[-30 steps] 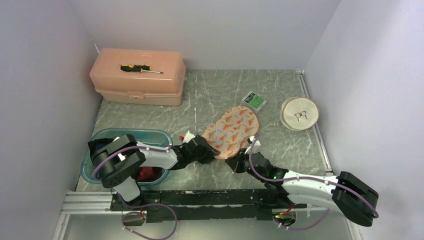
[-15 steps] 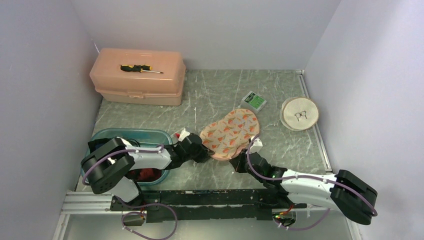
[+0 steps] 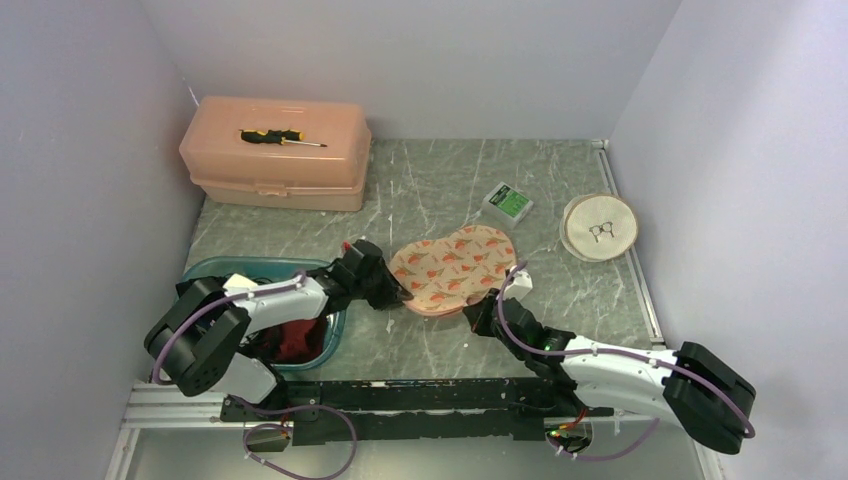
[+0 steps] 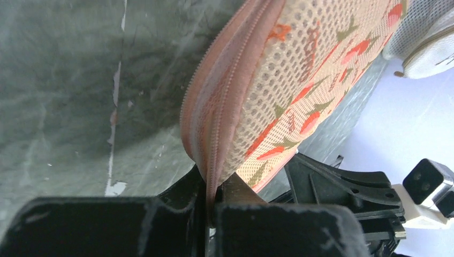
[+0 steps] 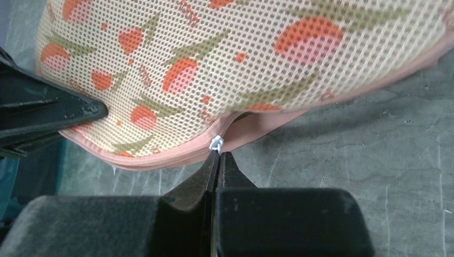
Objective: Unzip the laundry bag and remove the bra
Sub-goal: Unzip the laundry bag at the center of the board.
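The right gripper (image 5: 218, 158) has its jaws pinched tight on the small white pull (image 5: 216, 143) at the bag's near edge. The left gripper (image 4: 210, 198) has its jaws clamped on the zip seam (image 4: 213, 115) at the bag's left end. The bag (image 3: 450, 268) lies flat mid-surface between the 2 arms. To open it well, I judge the left should anchor the seam while the right draws the pull along the zip, low and in line with the teeth, so the mesh neither bunches nor lifts. No bra shows through the mesh. A red cloth (image 3: 297, 342) lies in the teal tub (image 3: 215, 268) under the left arm, and whether that is the bra I cannot tell. Bare surface lies right of and in front of the bag. A green box (image 3: 507, 202) and a round pad (image 3: 598, 228) sit beyond it, with the right wall just past the pad.
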`<control>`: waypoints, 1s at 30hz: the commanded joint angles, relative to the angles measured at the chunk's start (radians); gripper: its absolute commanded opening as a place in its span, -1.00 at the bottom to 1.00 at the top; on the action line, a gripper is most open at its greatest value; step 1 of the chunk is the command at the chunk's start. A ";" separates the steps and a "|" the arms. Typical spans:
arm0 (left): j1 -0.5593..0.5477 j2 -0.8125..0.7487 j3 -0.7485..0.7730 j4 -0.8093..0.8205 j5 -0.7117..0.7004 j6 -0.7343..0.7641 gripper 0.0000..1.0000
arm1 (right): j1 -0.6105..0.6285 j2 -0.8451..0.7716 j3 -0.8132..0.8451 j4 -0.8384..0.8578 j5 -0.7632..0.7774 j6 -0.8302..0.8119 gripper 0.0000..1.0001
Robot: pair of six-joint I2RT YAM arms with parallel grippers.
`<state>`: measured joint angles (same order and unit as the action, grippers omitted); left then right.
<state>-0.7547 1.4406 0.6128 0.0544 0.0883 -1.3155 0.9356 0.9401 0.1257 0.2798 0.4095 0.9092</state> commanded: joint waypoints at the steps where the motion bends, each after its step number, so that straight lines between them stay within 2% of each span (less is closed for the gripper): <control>1: 0.106 0.019 0.075 -0.169 0.034 0.253 -0.95 | -0.017 -0.018 -0.011 -0.068 0.097 0.018 -1.00; 5: 0.152 0.093 0.138 -0.199 0.026 0.348 -0.95 | -0.007 -0.030 -0.021 -0.047 0.063 -0.002 -1.00; 10: 0.190 0.221 0.191 -0.114 0.065 0.351 -0.92 | 0.025 0.017 -0.024 0.002 0.035 -0.008 -1.00; 13: 0.199 0.290 0.245 -0.111 0.092 0.339 -0.84 | 0.034 0.044 -0.028 0.032 0.022 -0.001 -1.00; 14: 0.201 0.296 0.257 -0.119 0.099 0.334 -0.77 | 0.034 0.046 -0.027 0.032 0.022 -0.002 -1.00; 15: 0.201 0.291 0.258 -0.123 0.105 0.329 -0.62 | 0.035 0.041 -0.024 0.028 0.021 -0.006 -1.00; 16: 0.201 0.274 0.249 -0.126 0.109 0.321 -0.36 | 0.034 0.033 -0.022 0.023 0.022 -0.008 -1.00; 17: 0.201 0.246 0.230 -0.130 0.109 0.308 0.02 | 0.034 0.021 -0.021 0.019 0.023 -0.010 -1.00; 18: 0.202 0.201 0.212 -0.139 0.109 0.295 0.21 | 0.034 0.011 -0.021 0.015 0.023 -0.012 -1.00; 20: 0.200 0.124 0.172 -0.163 0.107 0.274 0.41 | 0.035 -0.005 -0.018 0.007 0.021 -0.010 -1.00; 22: 0.192 0.042 0.114 -0.168 0.112 0.237 0.52 | 0.035 -0.015 -0.018 0.014 0.013 -0.007 -1.00; 25: 0.151 -0.087 0.028 -0.192 0.085 0.151 0.57 | 0.034 0.003 -0.011 0.032 0.000 -0.006 -1.00; 28: 0.030 -0.189 -0.043 -0.164 -0.019 0.011 0.61 | 0.035 0.031 0.000 0.067 -0.016 -0.012 -1.00; 30: -0.062 -0.202 -0.051 -0.144 -0.083 -0.075 0.60 | 0.034 0.054 0.006 0.094 -0.029 -0.015 -1.00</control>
<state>-0.6769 1.2892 0.5926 -0.1028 0.1410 -1.1969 0.9695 0.9623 0.1150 0.2989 0.3977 0.9131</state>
